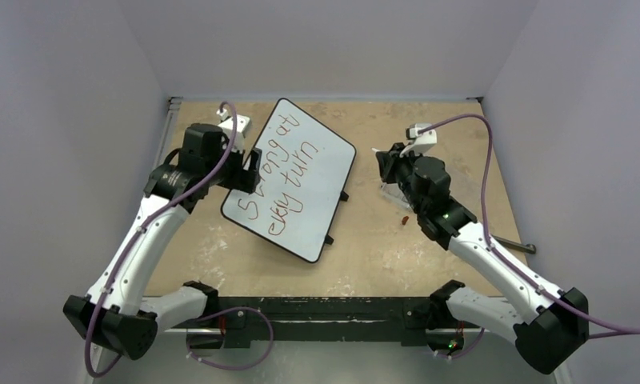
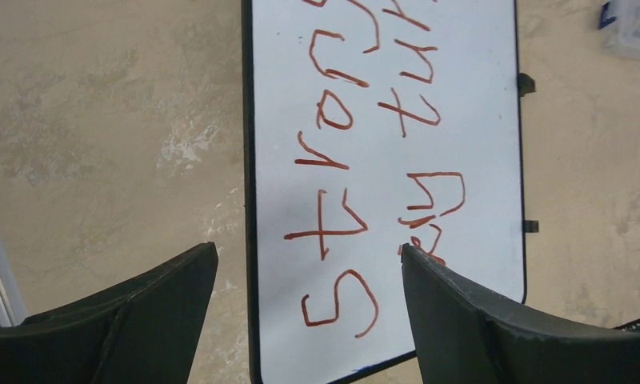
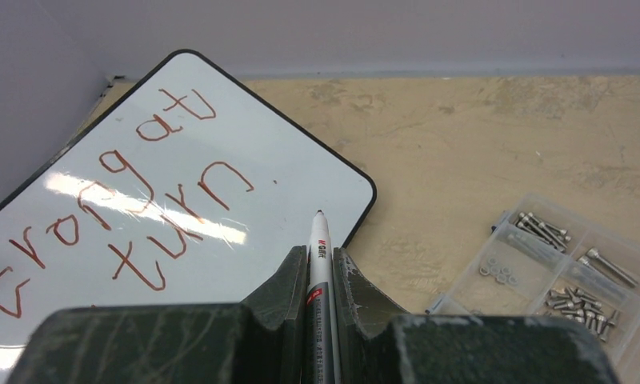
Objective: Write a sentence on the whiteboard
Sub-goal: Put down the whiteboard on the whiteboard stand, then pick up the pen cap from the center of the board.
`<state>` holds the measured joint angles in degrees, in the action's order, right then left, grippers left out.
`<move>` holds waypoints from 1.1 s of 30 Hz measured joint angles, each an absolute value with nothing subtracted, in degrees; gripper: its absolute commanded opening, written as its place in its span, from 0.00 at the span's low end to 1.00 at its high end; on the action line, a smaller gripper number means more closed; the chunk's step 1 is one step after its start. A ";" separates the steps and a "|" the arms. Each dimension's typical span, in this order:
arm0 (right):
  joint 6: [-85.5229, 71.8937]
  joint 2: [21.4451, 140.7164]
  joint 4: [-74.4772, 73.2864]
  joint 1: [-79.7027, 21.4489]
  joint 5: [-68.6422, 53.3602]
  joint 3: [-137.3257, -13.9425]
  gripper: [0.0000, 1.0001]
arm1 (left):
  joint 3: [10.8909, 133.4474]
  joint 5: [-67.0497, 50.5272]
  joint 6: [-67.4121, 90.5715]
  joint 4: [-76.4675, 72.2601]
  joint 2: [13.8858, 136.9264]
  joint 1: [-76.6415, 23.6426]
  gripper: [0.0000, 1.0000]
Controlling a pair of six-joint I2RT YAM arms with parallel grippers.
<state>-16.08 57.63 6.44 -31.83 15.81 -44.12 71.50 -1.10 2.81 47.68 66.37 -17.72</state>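
My left gripper stands with its jaws spread wide, holding nothing; in the left wrist view its two fingers sit either side of the near left edge of the whiteboard. The whiteboard lies flat on the table, turned diagonally, left of centre. The sentence runs across it in two reddish-brown lines: the first reads "Strong at", the second ends in "turn". My right gripper is pinched on the marker, whose bare tip points up past the fingertips. This gripper is off the whiteboard's right side, near a clear box of screws.
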 measured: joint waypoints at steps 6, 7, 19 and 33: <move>-15.33 57.54 2.31 -31.81 18.76 -51.16 0.00 | 71.53 -1.23 5.93 47.42 61.06 -23.64 0.84; -15.35 57.82 1.41 -31.79 19.49 -53.08 0.00 | 71.53 -1.23 6.66 47.16 61.06 -24.86 0.84; -16.03 59.35 -6.37 -31.79 26.65 -65.76 0.00 | 73.95 -0.99 12.91 40.38 73.52 -42.33 0.72; -15.77 51.64 -9.91 -31.79 26.15 -68.12 0.00 | 88.92 -10.20 8.25 31.31 100.42 -52.62 0.60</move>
